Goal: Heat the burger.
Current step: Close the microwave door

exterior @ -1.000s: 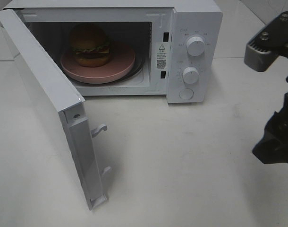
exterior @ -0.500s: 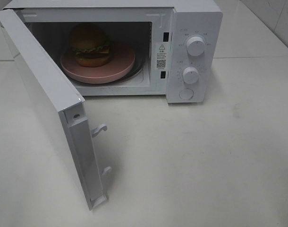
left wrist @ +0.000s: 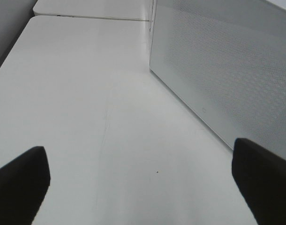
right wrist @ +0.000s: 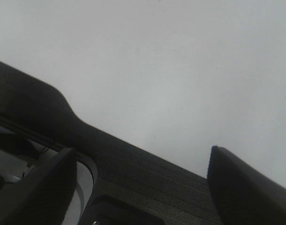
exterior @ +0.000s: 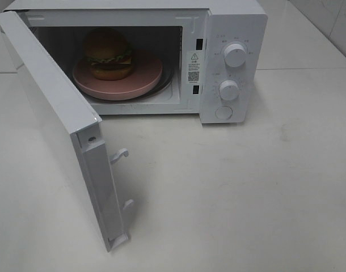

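Left gripper (left wrist: 140,180) gapes near the microwave door (left wrist: 227,70); burger (exterior: 109,54) sits inside.

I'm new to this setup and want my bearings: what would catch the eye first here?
First, the white microwave at the back of the table, its door swung wide open on the left. Inside, the burger sits on the left part of a round pink plate. The control panel, with two white knobs one above the other, is on the microwave's right.
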`<control>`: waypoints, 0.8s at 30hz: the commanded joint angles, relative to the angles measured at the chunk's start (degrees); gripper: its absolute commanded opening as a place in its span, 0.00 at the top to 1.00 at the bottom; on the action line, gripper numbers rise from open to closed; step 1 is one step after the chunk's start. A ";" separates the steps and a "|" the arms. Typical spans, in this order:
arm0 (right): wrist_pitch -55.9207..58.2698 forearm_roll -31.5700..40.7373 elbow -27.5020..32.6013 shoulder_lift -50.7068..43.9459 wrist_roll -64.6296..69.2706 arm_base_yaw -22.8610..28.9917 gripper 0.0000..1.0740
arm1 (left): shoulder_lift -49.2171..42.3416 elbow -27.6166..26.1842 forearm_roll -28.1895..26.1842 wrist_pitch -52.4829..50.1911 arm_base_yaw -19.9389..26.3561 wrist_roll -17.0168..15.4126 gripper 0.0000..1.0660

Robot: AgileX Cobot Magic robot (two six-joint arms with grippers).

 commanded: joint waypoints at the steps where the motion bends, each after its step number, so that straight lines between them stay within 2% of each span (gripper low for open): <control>1: -2.12 0.29 1.83 -3.21 0.63 -5.04 0.30 | -1.43 0.17 -0.34 -0.46 0.34 -0.11 0.08; 2: -2.12 0.29 1.83 -3.21 0.63 -5.04 0.30 | -1.43 0.17 -0.34 -0.46 0.34 -0.11 0.08; 6: -5.56 1.09 4.01 -7.91 0.34 -10.37 0.30 | -1.43 0.17 -0.34 -0.46 0.34 -0.11 0.08; 8: -5.56 1.43 4.01 -8.65 0.00 -11.12 0.30 | -1.43 0.17 -0.34 -0.46 0.34 -0.11 0.08; 14: -5.56 1.78 4.01 -15.81 -0.46 -17.99 0.30 | -1.43 0.17 -0.34 -0.46 0.34 -0.11 0.08; 20: -5.56 1.78 4.01 -22.75 -0.46 -22.00 0.30 | -1.43 0.17 -0.34 -0.46 0.34 -0.11 0.08; 24: -5.56 1.78 4.01 -25.95 -0.46 -22.80 0.30 | -1.43 0.17 -0.34 -0.46 0.34 -0.11 0.08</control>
